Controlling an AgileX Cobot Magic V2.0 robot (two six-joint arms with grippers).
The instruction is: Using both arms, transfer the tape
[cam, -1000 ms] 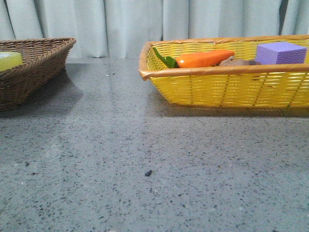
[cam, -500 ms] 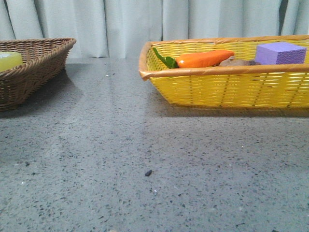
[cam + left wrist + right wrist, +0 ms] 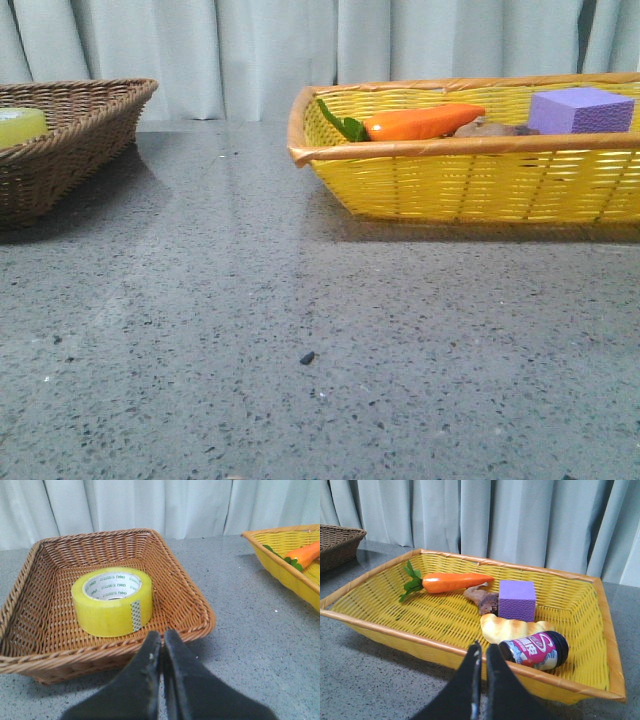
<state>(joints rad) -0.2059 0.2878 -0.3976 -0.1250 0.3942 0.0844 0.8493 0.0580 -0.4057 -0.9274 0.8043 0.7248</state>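
Pre-grasp: yellow translucent tape roll [image 3: 112,601] sits in brown wicker basket [image 3: 197,611] at table's left edge, both grippers' jaws pinched together w/ nothing held, so left gripper [image 3: 161,645] needs to open & reach in.

From the front, the brown basket [image 3: 70,140] runs off the left edge and its wall hides all but a sliver of the tape [image 3: 20,125]. The yellow basket [image 3: 470,180] gets cut off on the right. Can't make out the brownish lump [image 3: 482,599] beside the carrot [image 3: 452,581].
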